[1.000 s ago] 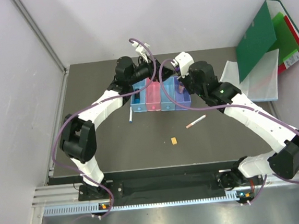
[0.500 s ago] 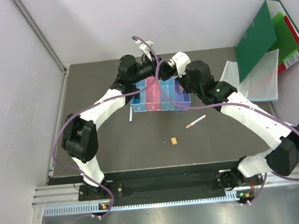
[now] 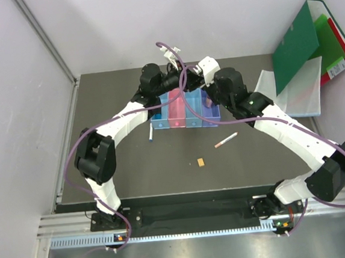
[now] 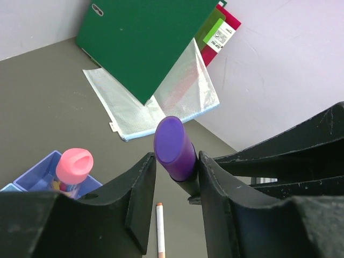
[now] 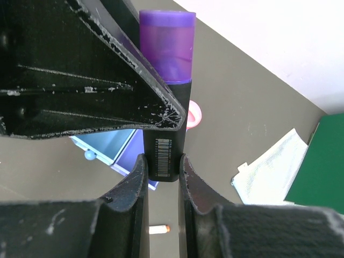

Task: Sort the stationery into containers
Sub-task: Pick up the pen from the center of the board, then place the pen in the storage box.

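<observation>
The sorting looks partly done. Just left of the row of bins (image 3: 187, 126), the white-blue pen (image 3: 151, 132) lies loose on the table. Above the far edge of the bins, the left gripper (image 4: 176, 161) is still closing on the purple marker (image 4: 173, 144), with a finger on each side near the capped end but not yet gripping it. The right gripper (image 5: 162, 161) pinches the same marker lower down its barrel, and so far only the right arm holds it in the air, over no particular bin that I can tell. The marker has a glossy violet cap with a flat top, and a black barrel with a white barcode label. The pink-capped tube (image 4: 74, 165) stands in the rightmost bin, already put away. In front of the bins' right half sits the tiny orange block (image 3: 201, 161), and the pinkish pen (image 3: 226, 139) lies in front of their right end. I judge that these three loose items and the marker are left to sort.
</observation>
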Robot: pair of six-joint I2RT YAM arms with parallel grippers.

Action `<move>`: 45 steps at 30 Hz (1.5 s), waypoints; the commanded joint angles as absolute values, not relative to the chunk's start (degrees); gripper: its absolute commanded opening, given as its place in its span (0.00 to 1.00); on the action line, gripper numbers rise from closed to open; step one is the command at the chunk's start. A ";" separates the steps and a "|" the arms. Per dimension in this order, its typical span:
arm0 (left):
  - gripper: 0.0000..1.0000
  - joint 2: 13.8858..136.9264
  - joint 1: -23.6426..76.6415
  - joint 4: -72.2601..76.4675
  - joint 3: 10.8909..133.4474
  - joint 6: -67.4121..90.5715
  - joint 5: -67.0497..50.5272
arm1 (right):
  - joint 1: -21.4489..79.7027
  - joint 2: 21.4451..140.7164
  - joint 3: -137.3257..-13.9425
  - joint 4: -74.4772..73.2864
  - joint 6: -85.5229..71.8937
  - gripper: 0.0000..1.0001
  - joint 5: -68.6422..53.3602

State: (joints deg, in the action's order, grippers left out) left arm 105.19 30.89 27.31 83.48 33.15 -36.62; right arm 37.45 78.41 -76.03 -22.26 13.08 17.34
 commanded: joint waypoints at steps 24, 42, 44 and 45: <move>0.00 102.66 29.80 26.73 84.46 29.54 -35.51 | 39.11 77.17 -79.10 -19.34 14.24 0.78 16.79; 0.00 105.02 16.08 -34.71 95.35 -12.73 -26.72 | 34.19 71.02 -72.16 -19.51 14.85 0.80 19.42; 0.00 106.87 16.35 -36.12 96.15 -13.18 -26.46 | 34.01 70.49 -71.98 -19.51 14.94 0.80 19.34; 0.00 107.40 16.35 -36.12 96.59 -13.27 -26.19 | 33.67 70.31 -71.81 -19.60 14.85 0.80 19.34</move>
